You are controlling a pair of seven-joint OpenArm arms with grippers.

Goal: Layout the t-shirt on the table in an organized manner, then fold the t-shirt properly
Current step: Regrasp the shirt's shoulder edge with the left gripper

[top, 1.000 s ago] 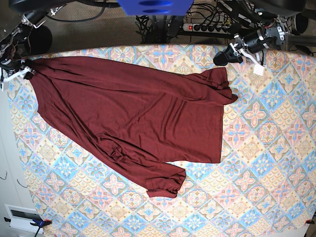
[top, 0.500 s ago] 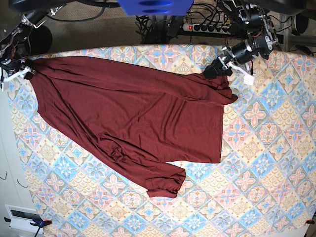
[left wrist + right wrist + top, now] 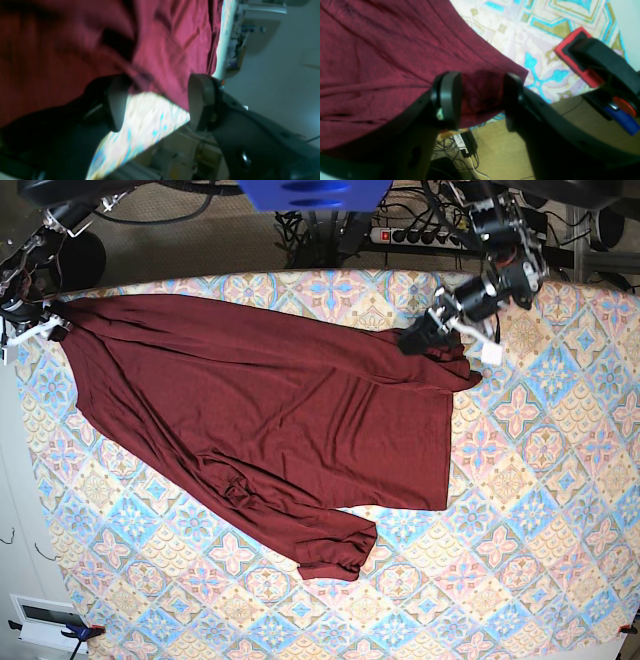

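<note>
T-shirt (image 3: 260, 410) corner sits between right tool (image 3: 480, 100); left tool (image 3: 155, 102) seemingly straddles its edge.

base overhead, wrist views close, t-shirt (image 3: 260, 410) shared

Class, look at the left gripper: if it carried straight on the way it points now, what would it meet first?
Most likely the bunched edge of the t-shirt: the left gripper stands open with maroon fabric just ahead of its fingertips, patterned table showing between them. Blur leaves the exact depth unclear.
</note>
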